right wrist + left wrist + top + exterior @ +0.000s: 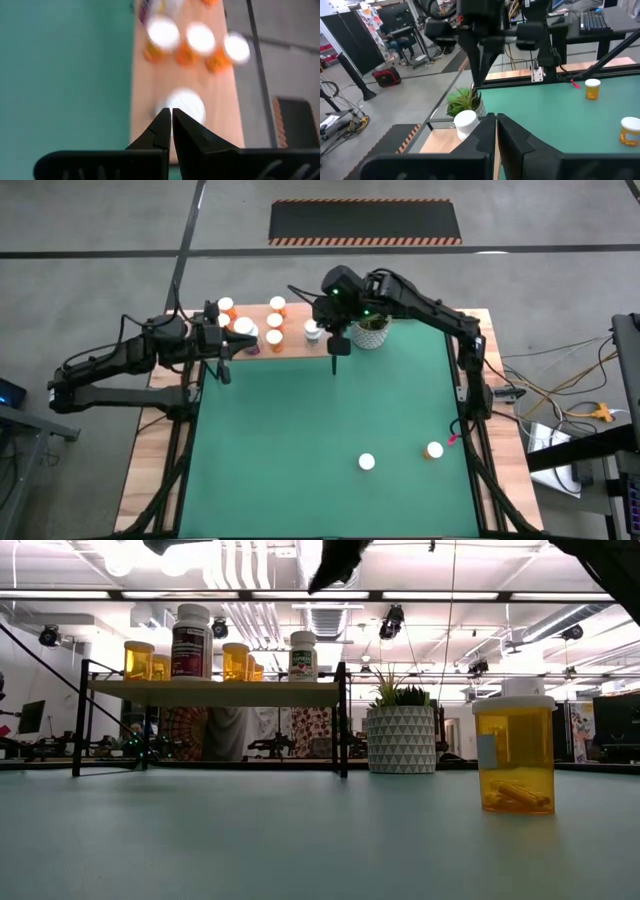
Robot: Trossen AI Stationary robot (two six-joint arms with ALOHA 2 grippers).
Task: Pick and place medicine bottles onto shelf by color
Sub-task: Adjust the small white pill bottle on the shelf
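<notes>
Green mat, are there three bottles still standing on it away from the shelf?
No, the high view shows only two bottles on the green mat: a white-capped bottle and an orange bottle.

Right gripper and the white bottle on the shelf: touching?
Cannot tell. In the right wrist view the shut right gripper overlaps the white bottle's cap, but depth is unclear; the high view shows it beside that bottle with no plain gap.

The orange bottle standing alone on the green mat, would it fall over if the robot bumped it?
Probably. The orange bottle stands upright, taller than wide, and looks nearly empty, with only a few pills at the bottom, so it seems light. Once tipped, its round body would likely roll.
</notes>
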